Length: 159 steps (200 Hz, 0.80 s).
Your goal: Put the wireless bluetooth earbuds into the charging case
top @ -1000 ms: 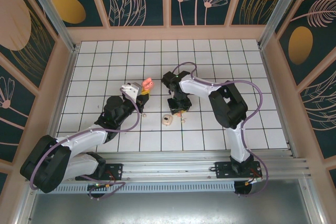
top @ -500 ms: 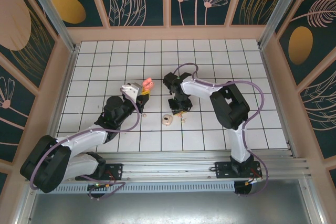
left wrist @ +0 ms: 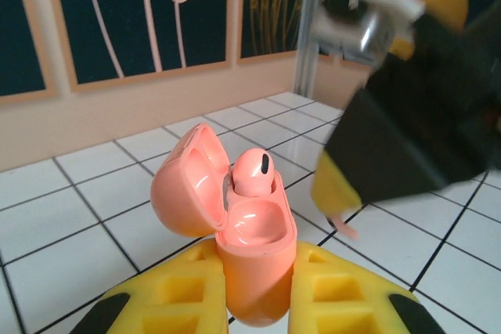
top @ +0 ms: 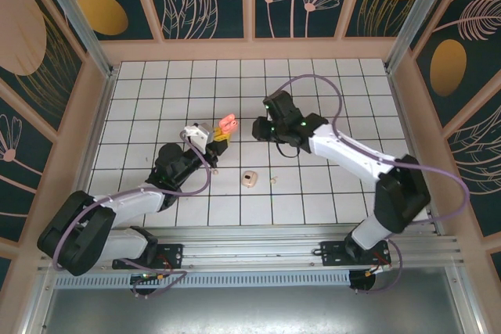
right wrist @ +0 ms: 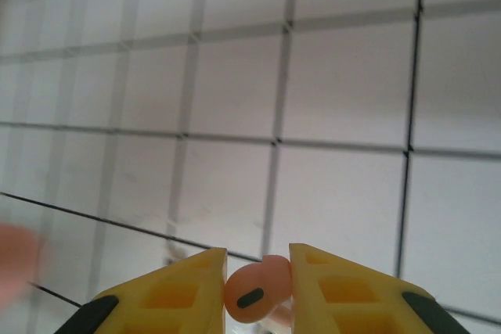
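My left gripper (left wrist: 254,275) is shut on the open salmon-pink charging case (left wrist: 252,260), held upright with its lid (left wrist: 186,189) tipped to the left. One pink earbud (left wrist: 252,170) sits in the far slot; the near slot (left wrist: 254,220) is empty. My right gripper (right wrist: 258,275) is shut on a second pink earbud (right wrist: 254,293), pinched between the yellow fingertips. From above, the right gripper (top: 258,127) hovers just right of the case (top: 228,123) and the left gripper (top: 220,136). The right gripper's finger (left wrist: 337,181) hangs close beside the case, with a pink stem below it.
A cream case (top: 250,179) lies on the white tiled floor (top: 329,91) in front of both grippers, with a tiny pale bud (top: 272,178) just to its right. Wooden walls ring the floor. The aluminium rail (top: 258,249) runs along the near edge.
The right arm has lifted off the floor near the cream case and swung back and up, with the pink earbud, to beside the pink case. The left gripper shifted slightly right.
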Motion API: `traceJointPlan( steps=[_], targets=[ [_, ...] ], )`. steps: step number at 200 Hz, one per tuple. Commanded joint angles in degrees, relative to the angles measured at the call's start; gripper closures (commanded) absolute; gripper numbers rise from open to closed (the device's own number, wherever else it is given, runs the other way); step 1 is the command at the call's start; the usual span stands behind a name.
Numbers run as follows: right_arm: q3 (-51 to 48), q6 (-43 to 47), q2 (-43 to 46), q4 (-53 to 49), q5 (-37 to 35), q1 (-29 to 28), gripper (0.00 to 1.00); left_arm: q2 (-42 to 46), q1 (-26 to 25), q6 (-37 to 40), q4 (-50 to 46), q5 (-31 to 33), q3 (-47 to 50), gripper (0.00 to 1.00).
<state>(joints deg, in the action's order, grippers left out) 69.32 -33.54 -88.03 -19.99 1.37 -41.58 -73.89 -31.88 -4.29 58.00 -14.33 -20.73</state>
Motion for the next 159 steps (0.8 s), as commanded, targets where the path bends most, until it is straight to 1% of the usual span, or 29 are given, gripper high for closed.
traceJointPlan(
  steps=[1, 28, 62, 98, 159],
  targets=[
    [-3.6, -1.2, 5.75, 13.77, -3.58, -2.01, 0.76, -1.49, 0.0, 1.28, 8.42, -5.21, -1.0, 0.93],
    [-6.05, 2.02, 11.17, 20.09, -6.56, -4.67, 0.76, -3.01, -0.02, 2.16, 11.46, -5.99, -1.16, 0.93],
    [-9.39, 5.1, 14.34, 28.95, -6.94, -7.74, 0.76, -3.97, -0.02, 3.98, 14.16, -6.77, -1.33, 0.93],
    [-12.0, 5.84, 13.95, 34.84, -6.99, -9.63, 0.76, -3.81, 0.0, 4.44, 15.68, -6.77, -1.46, 0.93],
    [-12.19, 6.64, 10.82, 39.88, -6.1, -10.53, 0.76, -3.18, 0.02, 3.93, 15.74, -5.98, -1.2, 0.94]
  ],
)
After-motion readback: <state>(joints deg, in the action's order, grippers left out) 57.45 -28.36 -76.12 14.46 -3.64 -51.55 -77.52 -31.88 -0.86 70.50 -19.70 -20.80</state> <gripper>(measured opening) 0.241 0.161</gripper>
